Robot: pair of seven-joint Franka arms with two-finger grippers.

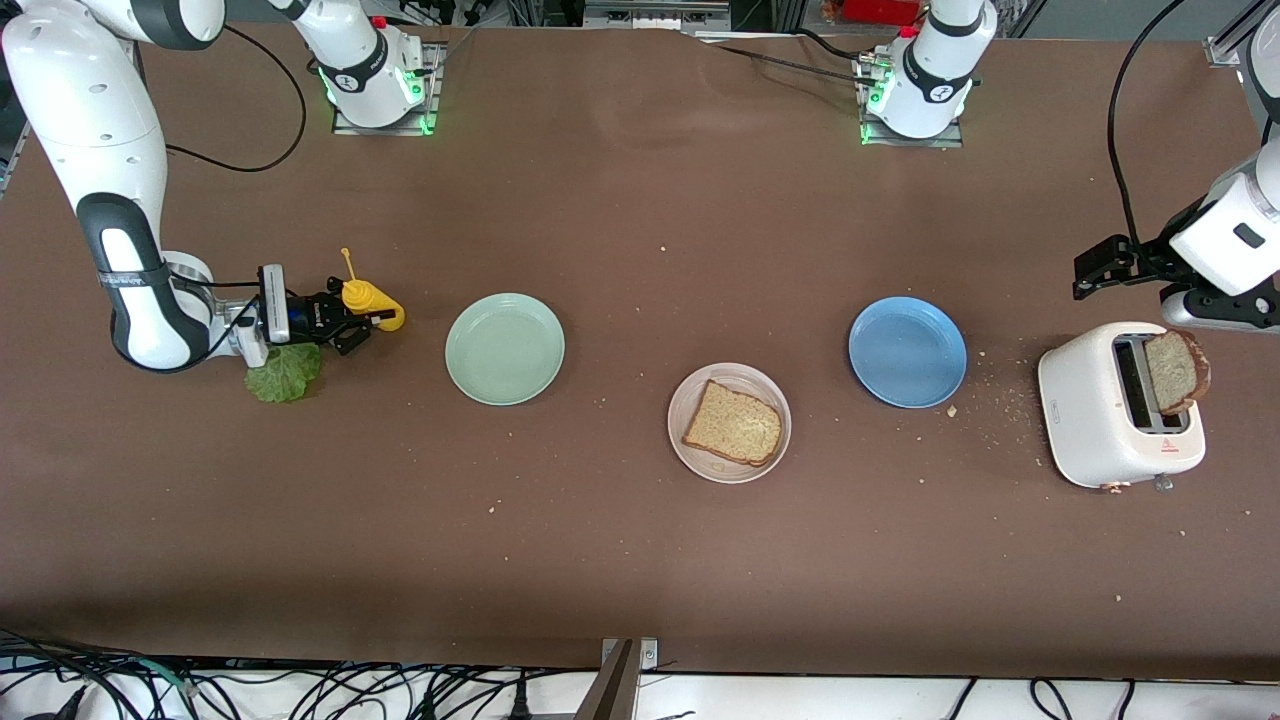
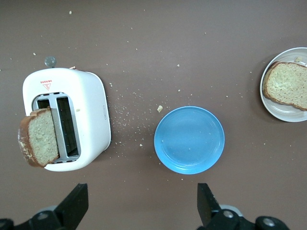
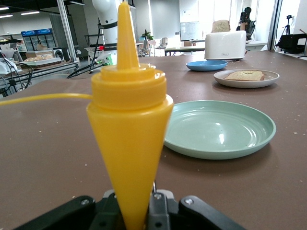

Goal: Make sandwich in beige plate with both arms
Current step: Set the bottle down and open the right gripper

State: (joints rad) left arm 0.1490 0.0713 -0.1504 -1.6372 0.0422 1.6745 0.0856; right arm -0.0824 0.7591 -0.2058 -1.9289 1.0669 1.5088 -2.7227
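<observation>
The right gripper (image 1: 355, 325) sits low at the right arm's end of the table, fingers clamped on a yellow sauce bottle (image 1: 372, 300), with the lettuce (image 1: 285, 373) lying just beside it. One bread slice (image 1: 733, 423) rests on the beige plate (image 1: 680, 398) between the green plate (image 1: 505, 349) and the blue plate (image 1: 907, 351). The left gripper (image 2: 143, 205) hovers with fingers spread apart near the toaster (image 1: 1110, 410), where a second slice (image 1: 1176, 371) sticks up. I'd grip that crust gently and lift it straight out. The toaster's red label is too small to read.
</observation>
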